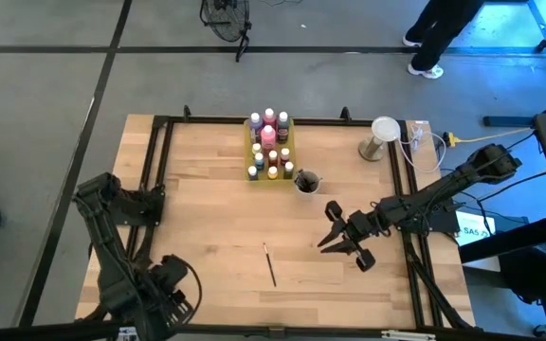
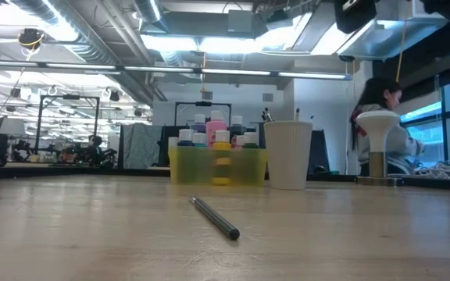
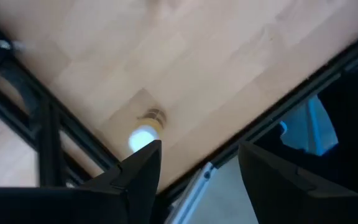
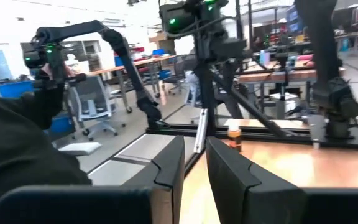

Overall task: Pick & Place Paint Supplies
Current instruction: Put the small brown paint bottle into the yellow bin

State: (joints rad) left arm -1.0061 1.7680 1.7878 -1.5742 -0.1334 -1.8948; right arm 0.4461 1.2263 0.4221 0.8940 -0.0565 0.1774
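Robotics lab/workshop: exposed ceiling ducts (image 2: 92,31), benches w/ equipment, office chair (image 4: 92,102), other robot arm (image 4: 98,31).

A pale wooden tabletop (image 1: 207,227) carries a yellow tray (image 1: 251,152) of paint bottles (image 1: 268,135) with a round cup (image 1: 307,180) just beside it. One brush (image 1: 269,264) lies alone nearer the front edge. A white-topped stand (image 1: 380,137) sits near the far right corner.

Counting the paint supplies
About ten bottles (image 1: 269,144) are standing in one tray (image 1: 250,148); one brush (image 1: 269,264) is lying loose; one cup (image 1: 307,181).
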